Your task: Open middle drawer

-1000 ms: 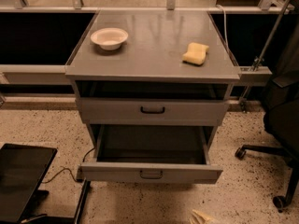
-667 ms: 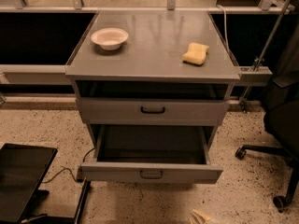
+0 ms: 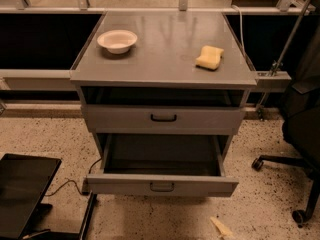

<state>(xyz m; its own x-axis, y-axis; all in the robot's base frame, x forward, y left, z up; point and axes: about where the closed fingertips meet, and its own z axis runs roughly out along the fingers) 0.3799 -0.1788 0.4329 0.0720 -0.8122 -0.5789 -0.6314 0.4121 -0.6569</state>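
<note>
The grey cabinet stands in the middle of the camera view. The middle drawer is pulled far out toward me, showing a deep, bare grey tray, with its small dark handle at the centre of the front. Above it, the upper drawer with a black bar handle sits slightly forward, a dark gap showing between it and the cabinet top. Whatever lies under the pulled-out drawer is hidden. The gripper's pale tip shows near the bottom edge of the view; the arm is out of view.
On the cabinet top sit a white bowl at the left and a yellow sponge at the right. A black office chair stands at the right, a black panel at the lower left, and a cable runs over the speckled floor.
</note>
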